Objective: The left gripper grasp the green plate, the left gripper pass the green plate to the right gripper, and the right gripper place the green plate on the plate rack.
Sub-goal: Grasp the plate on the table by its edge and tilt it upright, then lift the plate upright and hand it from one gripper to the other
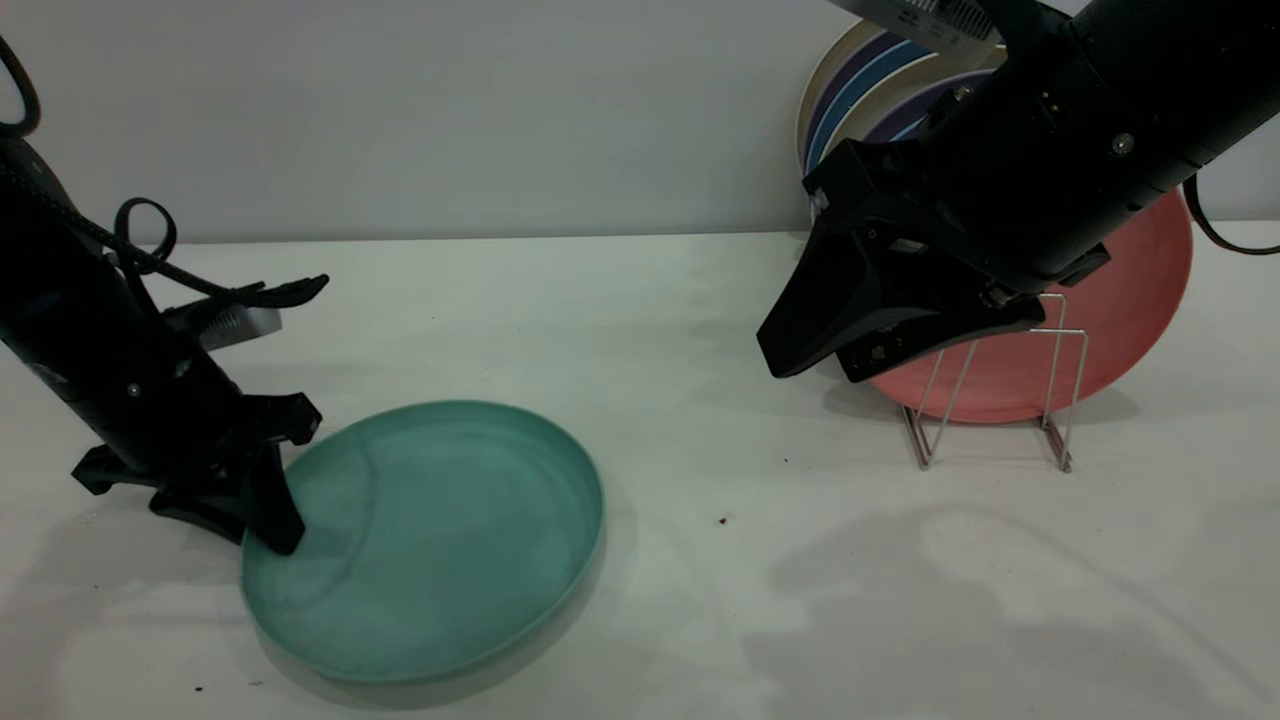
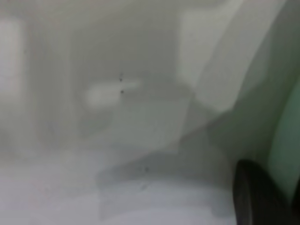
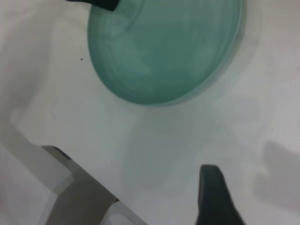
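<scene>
Already down at the green plate, left gripper astride its nine o'clock rim, fingers nearly shut; right gripper released, far off toward two o'clock.

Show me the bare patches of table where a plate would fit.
Free: the table between the green plate and the plate rack, plus the back strip along the wall. Crowded: near left, where the left gripper meets the plate; right rear, the right gripper fronting the rack's pink plate.

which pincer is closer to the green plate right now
Left. The left pincer is down at the green plate, one finger on its near-left rim. The right pincer hangs in the air well off, by the plate rack.
</scene>
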